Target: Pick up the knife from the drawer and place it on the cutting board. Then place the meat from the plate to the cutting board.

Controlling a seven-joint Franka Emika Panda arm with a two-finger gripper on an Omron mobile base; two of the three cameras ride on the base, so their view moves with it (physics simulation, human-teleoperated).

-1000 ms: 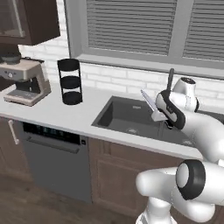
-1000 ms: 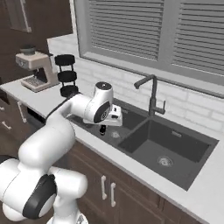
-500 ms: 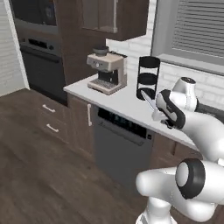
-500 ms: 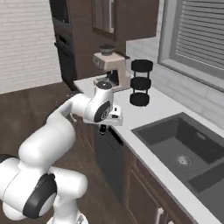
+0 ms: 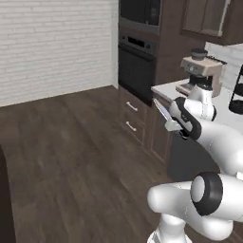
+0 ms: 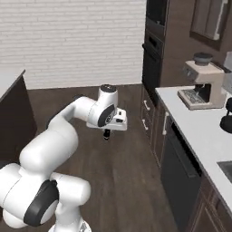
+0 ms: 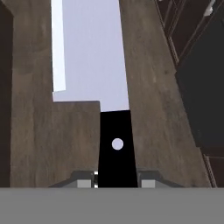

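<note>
Hand view: my gripper (image 7: 116,181) clamps the knife (image 7: 94,57), blade pointing ahead over dark wood floor (image 7: 39,140). My arm reaches out beside the counter (image 6: 199,131).

You see the knife (image 7: 92,52) with a pale lavender-grey blade, a brighter white strip down one side, and a black handle bearing one pale round rivet. Beneath the knife, the floor (image 5: 71,156) is dark brown wood planking with visible grain. The wall (image 6: 77,41) is whitewashed brick in even rows. Beside the wall, the oven (image 5: 137,66) is black, set in dark brown cabinets (image 5: 135,121) with silver handles. The tabletop (image 6: 199,131) is light grey, and the coffee machine (image 6: 201,81) on it is beige with a dark top.
</note>
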